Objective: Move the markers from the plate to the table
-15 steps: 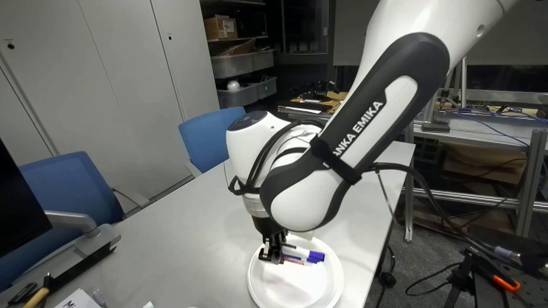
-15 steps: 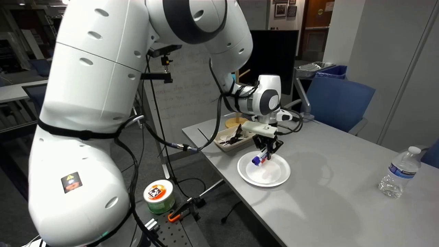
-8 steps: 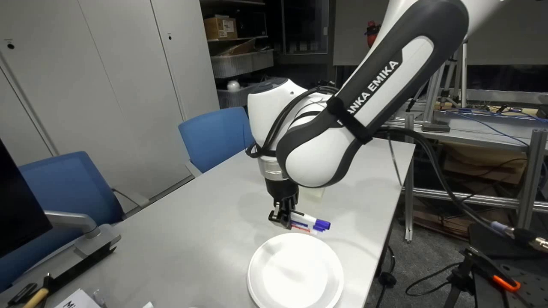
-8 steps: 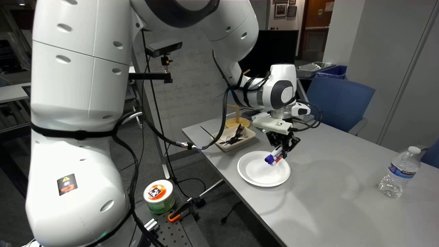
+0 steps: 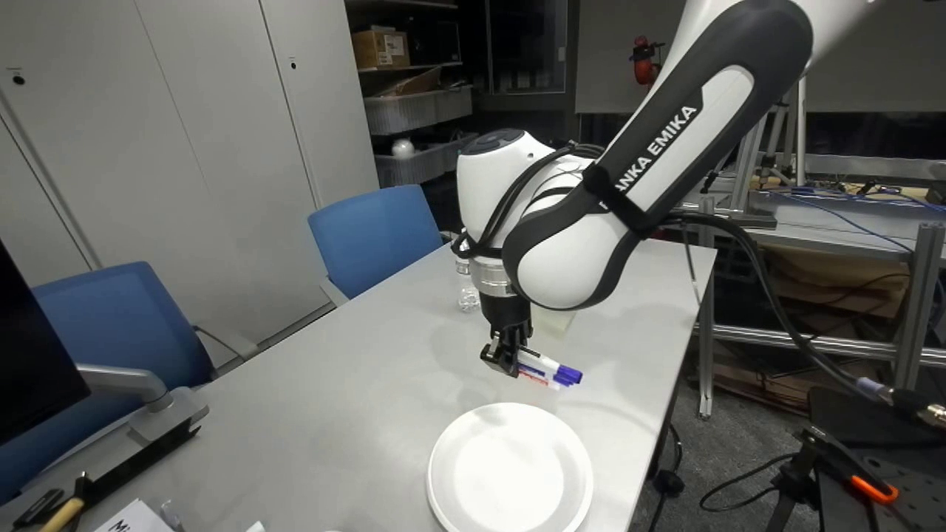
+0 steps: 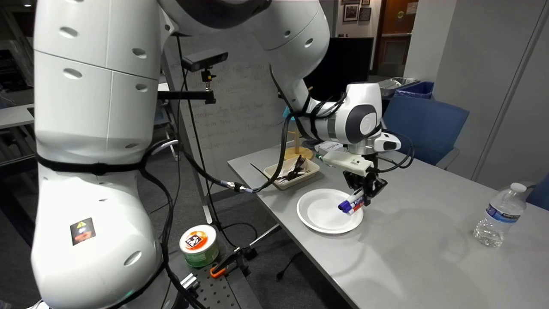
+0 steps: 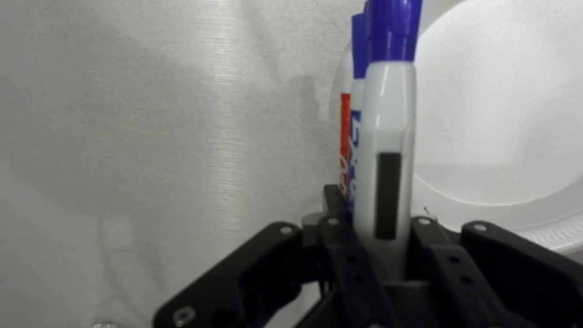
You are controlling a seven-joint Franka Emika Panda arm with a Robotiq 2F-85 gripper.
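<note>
My gripper is shut on a bundle of markers and holds them above the table. In an exterior view the gripper and the markers are beside and above the right rim of the white plate. The plate has nothing on it. In the wrist view the markers stand between the gripper's fingers: a whitish one with a purple-blue cap in front, blue and red labels behind. Their lower ends are hidden. The plate shows at the right.
A clear water bottle stands on the table, also behind the arm in an exterior view. A beige tray of utensils and a round wooden stand are behind the plate. Blue chairs line the far edge.
My gripper has risen from the plate with the markers in it and moved off past the plate's rim. In the last half second it shifted sideways a little. The plate has stayed put.
</note>
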